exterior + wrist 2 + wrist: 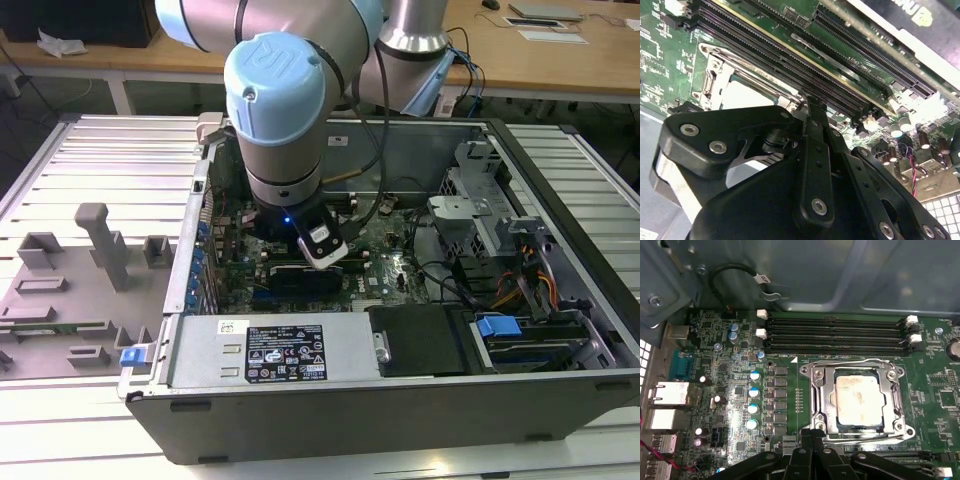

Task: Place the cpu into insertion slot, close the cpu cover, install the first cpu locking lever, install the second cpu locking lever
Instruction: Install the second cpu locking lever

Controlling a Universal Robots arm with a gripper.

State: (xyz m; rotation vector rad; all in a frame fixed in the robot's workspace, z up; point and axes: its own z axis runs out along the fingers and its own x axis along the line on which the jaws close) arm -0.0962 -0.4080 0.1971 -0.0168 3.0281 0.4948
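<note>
Gripper [812, 432] low over mobo, fingers pressed together, nothing pinched, tips at edge of cpu cover [856, 399]. Cpu [859, 402] already sits in insertion slot [850, 426], cover down over it.

Risk, my read: tips so near frame edge could slip off thin metal, scrape green board [740, 350] or nick caps nearby; off-centre push could skew cover on chip.

First wrist view gives whole socket w/ chip face. Second wrist view shows finger linkage close up, chip half hidden behind it. Exterior view: arm [275, 100] inside pc case [400, 400], socket blocked.

Materials, as we note them
Cpu [859, 399]: dull pale metal; cpu cover [820, 394]: shiny steel; gripper [812, 436]: matt black
</note>
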